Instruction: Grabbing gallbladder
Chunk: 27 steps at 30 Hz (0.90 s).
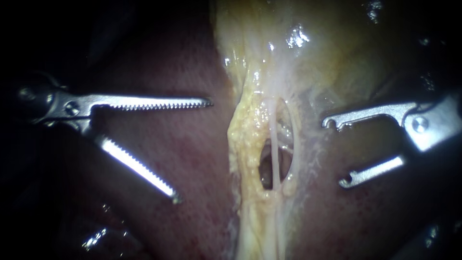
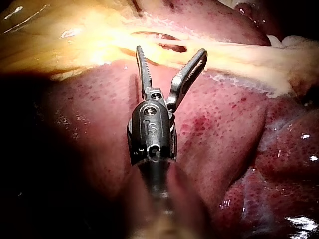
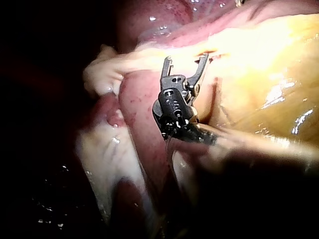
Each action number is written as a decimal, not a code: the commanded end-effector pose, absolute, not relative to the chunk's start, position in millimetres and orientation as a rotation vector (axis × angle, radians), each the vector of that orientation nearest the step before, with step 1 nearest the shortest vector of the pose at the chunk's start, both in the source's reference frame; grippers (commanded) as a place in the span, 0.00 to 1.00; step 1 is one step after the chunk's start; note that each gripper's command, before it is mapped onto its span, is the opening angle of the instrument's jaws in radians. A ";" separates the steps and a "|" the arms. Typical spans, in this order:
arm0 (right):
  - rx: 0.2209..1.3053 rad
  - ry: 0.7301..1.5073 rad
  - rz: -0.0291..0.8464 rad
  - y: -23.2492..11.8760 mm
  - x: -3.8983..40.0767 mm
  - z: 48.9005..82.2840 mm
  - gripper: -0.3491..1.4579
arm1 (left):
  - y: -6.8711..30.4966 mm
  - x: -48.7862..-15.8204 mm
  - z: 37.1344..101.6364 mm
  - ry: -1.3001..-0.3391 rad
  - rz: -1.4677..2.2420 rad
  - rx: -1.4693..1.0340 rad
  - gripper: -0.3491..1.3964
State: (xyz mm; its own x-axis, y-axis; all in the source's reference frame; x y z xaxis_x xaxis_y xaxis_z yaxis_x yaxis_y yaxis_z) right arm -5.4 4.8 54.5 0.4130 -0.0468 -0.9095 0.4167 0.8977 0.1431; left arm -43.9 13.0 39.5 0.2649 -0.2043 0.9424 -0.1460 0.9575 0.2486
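The pale yellow gallbladder (image 1: 332, 43) fills the upper middle and right of the endoscope view and narrows downward into a fatty strand. In that strand a window shows a thin whitish tube (image 1: 274, 149). My left instrument (image 1: 192, 149) hangs over the dark red liver (image 1: 183, 159) to the left of the strand, its toothed jaws wide open and empty. My right instrument (image 1: 337, 151) faces the strand from the right, its hooked jaws open with nothing between them. In the left wrist view the left instrument (image 2: 172, 55) points its open jaws at the yellow strand (image 2: 239, 59). The right instrument (image 3: 185, 60) also shows open.
Liver (image 2: 224, 129) surrounds the strand on both sides. Wet glistening tissue (image 1: 96, 236) lies at the lower left of the endoscope view. The far left and right edges are dark.
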 end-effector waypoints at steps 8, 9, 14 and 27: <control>0.377 1.113 -0.301 4.7 -5.4 54.5 0.53 | 13.3 -43.9 39.4 -1.304 -0.058 0.311 0.74; 0.377 1.113 -0.301 4.7 -5.4 54.5 0.53 | 13.4 -43.9 39.4 -1.301 -0.070 0.316 0.74; 0.373 1.115 -0.307 4.6 -5.4 54.5 0.53 | 13.6 -44.1 39.5 -1.287 -0.128 0.325 0.76; 0.388 1.107 -0.282 4.5 -5.4 54.5 0.53 | 13.8 -45.7 39.6 -1.206 -0.407 0.360 0.75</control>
State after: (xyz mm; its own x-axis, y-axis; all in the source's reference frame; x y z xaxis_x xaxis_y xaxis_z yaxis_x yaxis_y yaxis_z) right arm -5.4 4.4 54.5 0.4235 -0.0279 -0.9054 0.4085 0.8980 0.1634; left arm -45.8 13.7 39.6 0.3019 -0.4984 0.8127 0.1195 0.8655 0.4864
